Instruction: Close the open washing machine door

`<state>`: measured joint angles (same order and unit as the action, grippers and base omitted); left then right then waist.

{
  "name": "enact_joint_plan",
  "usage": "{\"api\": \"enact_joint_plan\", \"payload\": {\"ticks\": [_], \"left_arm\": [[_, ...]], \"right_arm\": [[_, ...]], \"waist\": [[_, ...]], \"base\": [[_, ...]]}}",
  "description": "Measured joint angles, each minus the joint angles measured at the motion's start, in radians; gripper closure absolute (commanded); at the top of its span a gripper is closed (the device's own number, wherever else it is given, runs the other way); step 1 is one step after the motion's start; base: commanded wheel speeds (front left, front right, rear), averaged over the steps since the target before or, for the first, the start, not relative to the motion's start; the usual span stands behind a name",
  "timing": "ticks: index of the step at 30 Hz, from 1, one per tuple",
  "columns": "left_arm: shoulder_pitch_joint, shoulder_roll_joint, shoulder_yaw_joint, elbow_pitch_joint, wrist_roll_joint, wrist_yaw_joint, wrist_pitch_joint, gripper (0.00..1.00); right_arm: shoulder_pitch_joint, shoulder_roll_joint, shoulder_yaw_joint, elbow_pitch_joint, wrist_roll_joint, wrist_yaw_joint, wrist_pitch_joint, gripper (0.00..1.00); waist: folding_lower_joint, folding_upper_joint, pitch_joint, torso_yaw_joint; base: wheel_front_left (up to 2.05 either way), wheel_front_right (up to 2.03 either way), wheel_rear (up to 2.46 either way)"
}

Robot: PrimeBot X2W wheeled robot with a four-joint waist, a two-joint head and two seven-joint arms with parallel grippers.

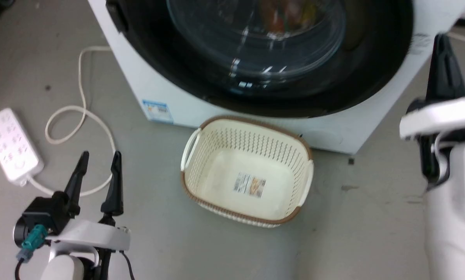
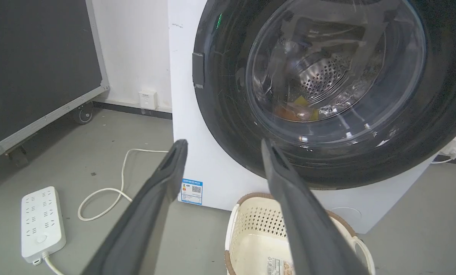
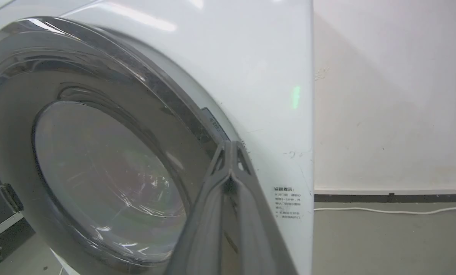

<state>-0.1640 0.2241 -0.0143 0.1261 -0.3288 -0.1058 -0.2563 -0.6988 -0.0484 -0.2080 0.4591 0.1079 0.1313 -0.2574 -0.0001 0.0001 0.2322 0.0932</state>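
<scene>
washing machine door [image 1: 255, 46] | lies flat against the washing machine [image 1: 162, 89] front, looks closed | right gripper [image 3: 231, 152] pinched together, empty, tips beside the door's right rim | left gripper [image 1: 100, 156] spread wide, empty, above the floor | next: probably one firm press to seat the latch

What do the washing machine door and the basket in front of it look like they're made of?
The washing machine door: glossy black rim, probably plastic, with sharp reflections; the centre looks like clear glass, see-through with highlights. The basket: likely matte cream plastic, moulded perforations, brown rim.
</scene>
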Motion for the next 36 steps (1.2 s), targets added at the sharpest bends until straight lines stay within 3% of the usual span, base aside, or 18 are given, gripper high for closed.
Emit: {"api": "enact_joint_plan", "payload": {"ticks": [11,21,36], "left_arm": [[0.075,-0.033,0.014,0.010,0.039,0.011,0.000,0.00],[0.088,-0.034,-0.001,0.031,0.052,0.016,0.011,0.00],[0.109,-0.026,-0.016,0.044,0.061,0.043,0.053,0.00]], "right_arm": [[0.352,0.000,0.081,-0.197,-0.002,0.000,0.000,1.00],[0.618,0.000,0.101,-0.295,0.051,0.000,0.021,1.00],[0.714,0.000,0.183,-0.293,0.086,0.000,0.077,1.00]], "waist": [[-0.0002,0.0000,-0.185,-0.104],[-0.0001,0.0000,-0.263,-0.170],[0.0001,0.0000,-0.275,-0.148]], "base": [[0.00,0.00,0.00],[0.00,0.00,0.00],[0.00,0.00,0.00]]}}
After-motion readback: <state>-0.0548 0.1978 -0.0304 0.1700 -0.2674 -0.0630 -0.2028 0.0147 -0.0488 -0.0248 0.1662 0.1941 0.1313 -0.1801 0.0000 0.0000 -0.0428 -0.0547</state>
